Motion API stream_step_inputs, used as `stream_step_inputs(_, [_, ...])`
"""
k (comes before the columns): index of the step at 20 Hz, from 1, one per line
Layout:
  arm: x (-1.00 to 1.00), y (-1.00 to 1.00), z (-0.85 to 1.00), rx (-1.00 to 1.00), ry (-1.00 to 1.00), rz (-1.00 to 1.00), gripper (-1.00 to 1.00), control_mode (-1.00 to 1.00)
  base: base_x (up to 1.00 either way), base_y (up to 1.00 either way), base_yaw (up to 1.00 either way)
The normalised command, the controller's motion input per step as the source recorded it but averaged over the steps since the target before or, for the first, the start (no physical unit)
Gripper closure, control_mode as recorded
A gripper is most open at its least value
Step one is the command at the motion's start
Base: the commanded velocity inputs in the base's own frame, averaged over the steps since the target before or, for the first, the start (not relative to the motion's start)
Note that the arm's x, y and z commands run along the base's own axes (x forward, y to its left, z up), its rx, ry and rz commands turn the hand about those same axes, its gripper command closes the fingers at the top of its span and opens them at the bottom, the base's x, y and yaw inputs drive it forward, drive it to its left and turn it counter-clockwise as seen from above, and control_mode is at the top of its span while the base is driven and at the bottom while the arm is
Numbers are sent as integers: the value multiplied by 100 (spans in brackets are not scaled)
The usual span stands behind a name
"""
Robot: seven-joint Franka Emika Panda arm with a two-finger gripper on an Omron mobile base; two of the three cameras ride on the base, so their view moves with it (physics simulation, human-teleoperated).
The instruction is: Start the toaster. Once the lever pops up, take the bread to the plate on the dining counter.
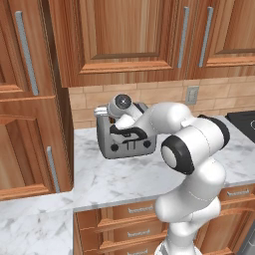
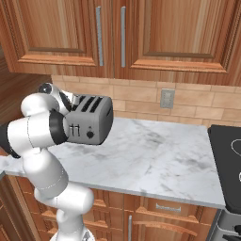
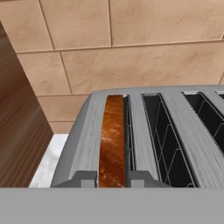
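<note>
Hand at the toaster's left end, bread in its slot

The toaster (image 1: 125,137) sits on the worktop (image 2: 155,155) against the tiled wall; the bread (image 3: 113,140) stands partly in the end slot nearest the cabinet. The gripper (image 1: 113,118) is closed just above that end, and I cannot tell whether it holds anything. Pinch the crust squarely, then lift straight up, clear of the slot wires.

— What do we see of the toaster (image 2: 91,120)?
— We see a boxy grey metal body with four slots on top, standing upright on the marble near the tiled wall, black knobs on its front.
— And the bread (image 3: 113,140)?
— We find a brown slice set on edge in the outermost slot, its top above the toaster's top
</note>
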Motion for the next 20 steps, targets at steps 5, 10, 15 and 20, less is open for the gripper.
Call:
stream_step_inputs(5, [0,0,0,0,0,0,100,-100,0,0,0])
stream_step_inputs(10, [0,0,0,0,0,0,100,-100,0,0,0])
stream_step_inputs(15, [0,0,0,0,0,0,100,-100,0,0,0])
stream_step_inputs(20, [0,0,0,0,0,0,100,-100,0,0,0])
